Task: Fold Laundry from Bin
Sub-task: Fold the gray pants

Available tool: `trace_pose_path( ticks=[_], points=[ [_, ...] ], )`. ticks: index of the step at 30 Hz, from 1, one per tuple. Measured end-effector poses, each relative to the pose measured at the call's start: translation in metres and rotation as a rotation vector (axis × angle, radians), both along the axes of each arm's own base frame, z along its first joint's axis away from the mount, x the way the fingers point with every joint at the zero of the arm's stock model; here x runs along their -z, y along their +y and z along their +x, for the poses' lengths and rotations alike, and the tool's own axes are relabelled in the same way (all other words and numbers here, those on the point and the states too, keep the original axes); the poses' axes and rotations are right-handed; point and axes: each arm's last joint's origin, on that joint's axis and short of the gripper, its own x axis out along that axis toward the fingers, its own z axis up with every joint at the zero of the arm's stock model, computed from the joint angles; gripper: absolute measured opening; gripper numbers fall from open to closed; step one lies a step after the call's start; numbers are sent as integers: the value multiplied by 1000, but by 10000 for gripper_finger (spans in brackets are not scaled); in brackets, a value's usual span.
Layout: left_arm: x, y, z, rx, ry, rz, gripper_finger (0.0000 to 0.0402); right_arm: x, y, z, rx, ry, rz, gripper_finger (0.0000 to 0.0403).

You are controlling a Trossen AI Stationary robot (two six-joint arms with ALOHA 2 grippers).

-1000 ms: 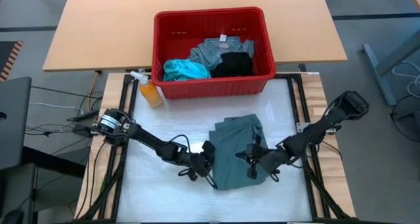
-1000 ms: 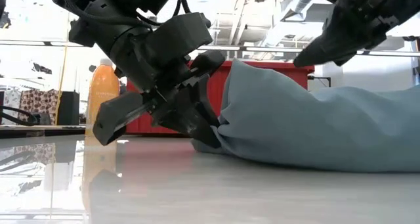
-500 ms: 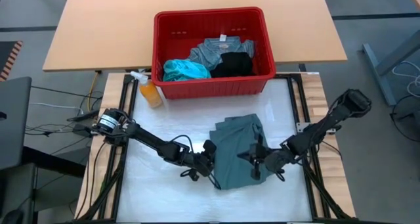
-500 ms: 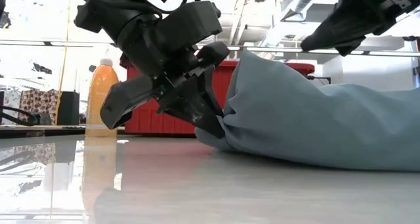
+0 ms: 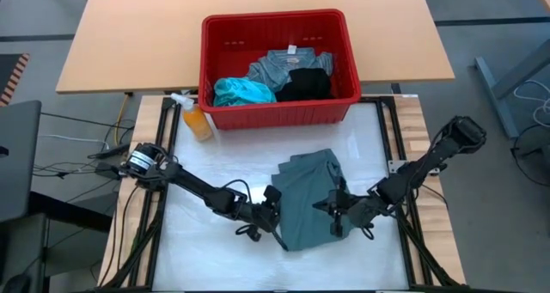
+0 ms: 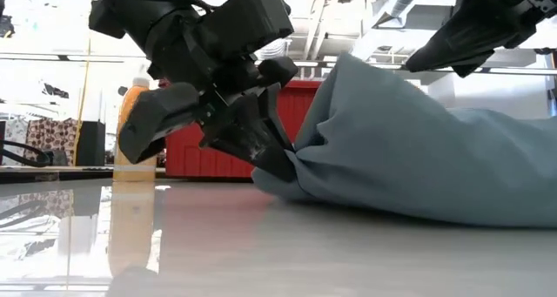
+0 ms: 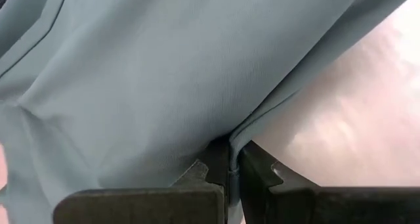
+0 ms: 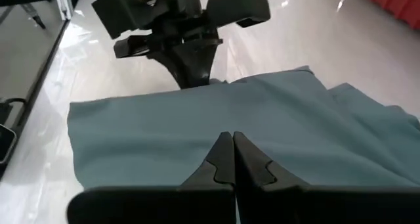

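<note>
The grey-green garment lies folded on the white mat in the middle of the table, its far part resting flat. My left gripper is shut on its left edge, and my right gripper is shut and empty above it. In the low view the cloth rises to a peak near my right gripper. The red bin stands at the far side with turquoise, black and blue-grey laundry inside. My left gripper pinches the garment's left edge between its two fingers, coming from the table's left and slanting down. The cloth bunches at the fingertips just above the table. My right gripper is shut above the garment, slanting down from the table's right. Its fingers hold nothing. The cloth rises toward it like a tent.
An orange spray bottle stands left of the bin's near corner. The black frame rails run along both sides of the mat. Bare mat lies near and left of the garment.
The garment's raised part has gone higher in the low view while its lower part stays on the table. My left gripper has rolled about its own line and risen slightly, keeping its hold on the bunched edge.
</note>
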Motion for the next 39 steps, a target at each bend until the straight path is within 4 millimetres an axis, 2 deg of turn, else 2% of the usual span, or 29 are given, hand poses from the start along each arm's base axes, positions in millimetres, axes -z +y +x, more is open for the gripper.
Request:
trace_pose_path(
  ticks=[6,10,16,20,29,34,39],
  points=[
    [-1,-6,-2,13,-2,-6,0,-7,-1,6,12,-74,18,25],
    [-1,-6,-2,20,0,-7,0,-8,-10,12,53,-88,33,39],
    [0,-8,-4,8,11,-26,0,2,-49,23,245,5,143,71],
    [1,-16,-8,29,30,-15,0,2,-72,29,339,6,143,99],
    [6,-23,-16,22,60,-24,0,24,-93,9,635,214,223,150],
    [6,-22,-16,45,63,-3,0,24,-100,11,661,218,250,195],
    [7,-22,-16,48,66,-2,0,25,-98,10,632,242,282,248]
  ],
)
